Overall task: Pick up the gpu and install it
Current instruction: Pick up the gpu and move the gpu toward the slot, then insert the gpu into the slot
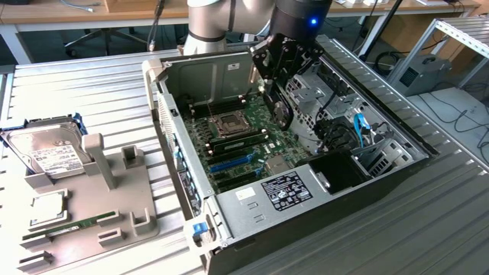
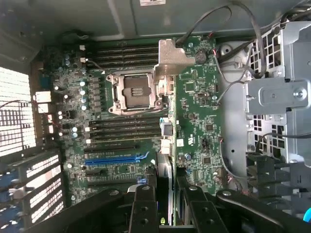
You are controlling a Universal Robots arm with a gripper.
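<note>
The gpu [image 1: 276, 96], a thin black card with a round fan on one face, hangs upright inside the open computer case [image 1: 397, 166]. My gripper [image 1: 286, 64] is shut on its top edge. In the wrist view the gpu [image 2: 165, 165] appears edge-on between my black fingers [image 2: 144, 206], and its silver end bracket [image 2: 173, 57] points away from the camera. The card floats above the motherboard [image 1: 243, 133], beside the empty CPU socket [image 2: 132, 91] and apart from it. The blue expansion slot [image 2: 114, 158] lies off to one side of the card's edge.
A grey fixture tray [image 1: 134, 209] at the exterior view's left carries a silver hard drive [image 1: 50, 153], a CPU chip [image 1: 47, 207] and a green memory stick [image 1: 73, 225]. Inside the case sit the power supply [image 1: 284, 192], the drive cage [image 2: 277, 92] and loose cables [image 1: 361, 127].
</note>
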